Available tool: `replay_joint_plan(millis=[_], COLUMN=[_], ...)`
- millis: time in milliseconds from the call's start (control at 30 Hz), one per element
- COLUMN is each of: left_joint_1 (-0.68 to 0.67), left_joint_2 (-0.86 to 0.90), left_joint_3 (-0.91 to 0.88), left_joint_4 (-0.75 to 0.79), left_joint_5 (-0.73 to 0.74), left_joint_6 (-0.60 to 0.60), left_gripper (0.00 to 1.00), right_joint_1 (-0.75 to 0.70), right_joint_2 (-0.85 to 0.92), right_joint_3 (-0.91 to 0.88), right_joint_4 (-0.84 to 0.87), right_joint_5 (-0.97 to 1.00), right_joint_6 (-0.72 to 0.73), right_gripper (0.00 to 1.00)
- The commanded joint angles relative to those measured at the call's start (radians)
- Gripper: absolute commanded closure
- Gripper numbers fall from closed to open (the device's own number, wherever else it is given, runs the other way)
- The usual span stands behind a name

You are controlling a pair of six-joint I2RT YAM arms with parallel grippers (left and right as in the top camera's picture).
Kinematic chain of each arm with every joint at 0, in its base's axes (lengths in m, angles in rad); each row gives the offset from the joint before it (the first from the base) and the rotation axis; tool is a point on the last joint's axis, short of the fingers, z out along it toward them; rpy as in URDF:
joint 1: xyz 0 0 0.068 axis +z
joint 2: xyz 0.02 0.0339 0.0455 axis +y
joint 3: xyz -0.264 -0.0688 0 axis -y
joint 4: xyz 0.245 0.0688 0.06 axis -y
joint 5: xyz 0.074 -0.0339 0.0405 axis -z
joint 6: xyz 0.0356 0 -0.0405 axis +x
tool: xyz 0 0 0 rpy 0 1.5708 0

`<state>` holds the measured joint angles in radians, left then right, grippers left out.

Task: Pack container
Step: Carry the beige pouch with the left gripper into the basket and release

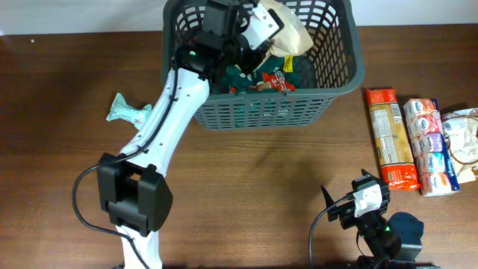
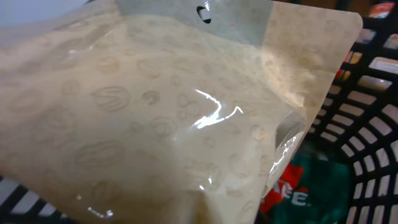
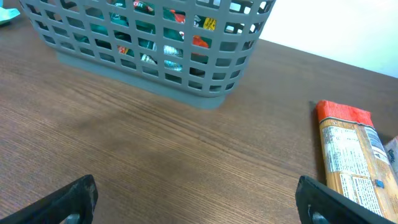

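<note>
The container (image 1: 261,112) is a dark grey slotted basket at the back middle of the table. It also shows in the right wrist view (image 3: 155,56) and in the left wrist view (image 2: 373,124). Green and red snack packets (image 1: 272,78) lie inside it. My left gripper (image 1: 258,33) is over the basket's inside and holds a beige pouch (image 1: 291,30). That pouch (image 2: 174,124) fills the left wrist view and hides the jaws. My right gripper (image 1: 355,196) is open and empty, low over the table (image 3: 199,199) at the front right.
A teal packet (image 1: 127,110) lies left of the basket. A long orange pasta packet (image 1: 392,138) (image 3: 351,155), a pack of small wrapped items (image 1: 429,146) and a pale bag (image 1: 463,142) lie at the right.
</note>
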<state>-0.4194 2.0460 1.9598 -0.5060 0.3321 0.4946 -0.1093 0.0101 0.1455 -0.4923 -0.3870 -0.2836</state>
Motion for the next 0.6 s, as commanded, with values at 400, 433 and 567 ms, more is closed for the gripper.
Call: replay_joint_plan(millis=[400, 433, 567], left_joint_1=[-0.023, -0.023, -0.023], left_joint_2=[0.100, 0.096, 0.064], left_joint_3=[0.016, 0.035, 0.178], left_joint_4=[0.028, 0.002, -0.156], left_joint_5=[-0.031, -0.047, -0.148], left_joint_6=[-0.011, -0.011, -0.011], left_gripper=[0.29, 0.25, 0.13], right_joint_1=[0.005, 0.005, 0.005], right_joint_2=[-0.006, -0.007, -0.007], right_joint_3=[-0.005, -0.005, -0.005], right_joint_4=[-0.001, -0.001, -0.001], right_joint_5=[-0.006, -0.006, -0.005], right_joint_6=[0.012, 0.012, 0.012], right_gripper=[0.01, 0.01, 0.01])
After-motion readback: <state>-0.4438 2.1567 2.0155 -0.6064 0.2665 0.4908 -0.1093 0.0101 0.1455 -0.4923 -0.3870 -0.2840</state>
